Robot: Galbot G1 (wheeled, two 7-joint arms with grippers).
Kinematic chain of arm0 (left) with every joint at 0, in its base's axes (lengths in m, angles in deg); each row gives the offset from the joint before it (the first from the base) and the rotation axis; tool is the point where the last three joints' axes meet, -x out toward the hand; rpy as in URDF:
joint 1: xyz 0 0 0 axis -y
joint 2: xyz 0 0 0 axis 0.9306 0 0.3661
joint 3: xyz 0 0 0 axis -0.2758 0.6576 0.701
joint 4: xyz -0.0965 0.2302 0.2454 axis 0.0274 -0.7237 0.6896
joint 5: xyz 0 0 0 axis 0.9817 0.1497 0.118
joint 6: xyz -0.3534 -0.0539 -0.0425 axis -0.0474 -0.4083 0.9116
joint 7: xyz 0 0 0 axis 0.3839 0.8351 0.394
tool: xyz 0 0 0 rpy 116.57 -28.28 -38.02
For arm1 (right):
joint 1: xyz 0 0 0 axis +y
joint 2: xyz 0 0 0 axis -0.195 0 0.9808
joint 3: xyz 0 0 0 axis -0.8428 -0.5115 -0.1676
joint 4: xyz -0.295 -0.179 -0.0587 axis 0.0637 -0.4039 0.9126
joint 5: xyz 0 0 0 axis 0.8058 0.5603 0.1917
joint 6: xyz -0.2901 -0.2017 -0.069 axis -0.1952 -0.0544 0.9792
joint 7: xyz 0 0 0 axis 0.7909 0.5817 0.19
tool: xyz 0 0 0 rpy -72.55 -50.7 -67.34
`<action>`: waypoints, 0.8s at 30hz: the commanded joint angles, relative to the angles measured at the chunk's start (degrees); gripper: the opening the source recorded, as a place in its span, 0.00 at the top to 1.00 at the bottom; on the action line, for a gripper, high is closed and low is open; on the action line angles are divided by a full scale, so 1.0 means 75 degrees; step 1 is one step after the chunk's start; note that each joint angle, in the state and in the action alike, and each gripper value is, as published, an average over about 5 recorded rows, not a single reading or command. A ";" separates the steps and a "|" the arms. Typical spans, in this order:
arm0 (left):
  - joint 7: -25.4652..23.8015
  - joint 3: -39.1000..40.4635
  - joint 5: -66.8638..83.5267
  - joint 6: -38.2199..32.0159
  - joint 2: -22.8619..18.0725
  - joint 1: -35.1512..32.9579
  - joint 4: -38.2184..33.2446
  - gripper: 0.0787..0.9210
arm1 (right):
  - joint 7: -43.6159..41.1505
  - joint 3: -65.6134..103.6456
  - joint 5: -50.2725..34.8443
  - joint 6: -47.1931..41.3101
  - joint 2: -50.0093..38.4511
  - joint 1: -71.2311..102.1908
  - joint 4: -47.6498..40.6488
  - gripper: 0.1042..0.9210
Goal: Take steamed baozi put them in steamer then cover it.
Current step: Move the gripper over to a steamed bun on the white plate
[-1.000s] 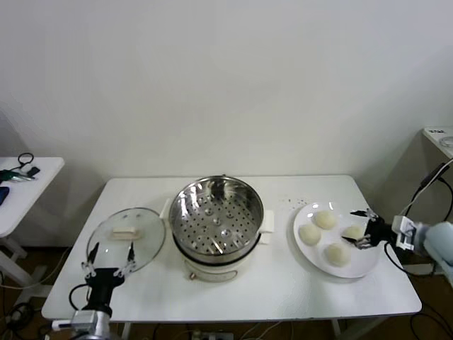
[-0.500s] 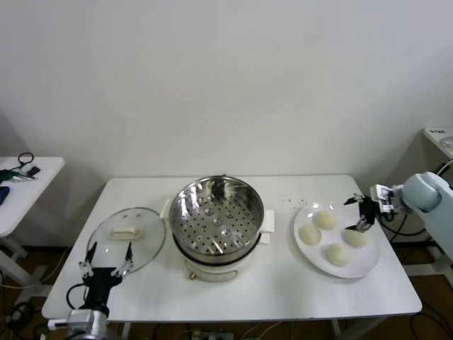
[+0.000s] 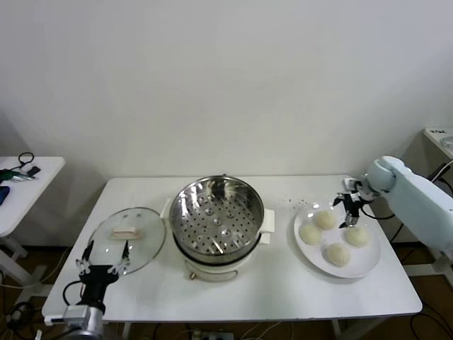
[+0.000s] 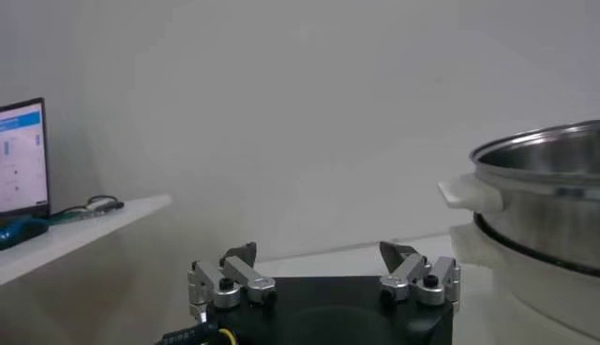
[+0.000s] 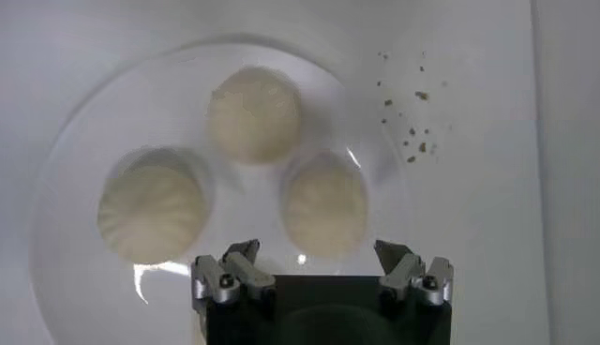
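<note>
White plate [image 3: 368,265] sits near the table's [image 3: 283,290] right edge, carrying four steamed baozi [image 3: 325,219]. Right pincer [image 3: 350,210] hangs over the plate's far side, jaws spread, nothing gripped, between two buns. Steamer [image 3: 218,218] stands uncovered mid-table with bare tabletop between it and the plate. Cover [image 3: 127,230] lies flat left of the steamer, close to the left edge. Left pincer [image 3: 103,258] is parked high over the front-left corner, jaws spread, empty.

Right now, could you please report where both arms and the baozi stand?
Right gripper open above the plate, nothing held. Four baozi on the plate, steamer bare, cover on the table beside it. Left gripper open, idle near the cover. Nothing in the way.
</note>
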 commanded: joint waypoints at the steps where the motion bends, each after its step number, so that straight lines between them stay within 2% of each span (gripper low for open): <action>1: -0.0004 -0.0022 0.0048 0.0041 0.0117 0.0030 0.0032 0.12 | -0.0033 -0.0260 0.0605 0.0296 0.0741 -0.0257 -0.1084 0.12; 12: -0.0053 -0.0008 0.0039 0.0077 0.0119 0.0051 0.0118 0.12 | 0.0096 0.0195 0.1001 0.0478 0.1229 -0.0065 -0.1709 0.12; 24: -0.0035 -0.0016 0.0041 0.0085 0.0149 0.0052 0.0161 0.12 | 0.0054 0.0242 0.0988 0.0538 0.1454 -0.0091 -0.1863 0.12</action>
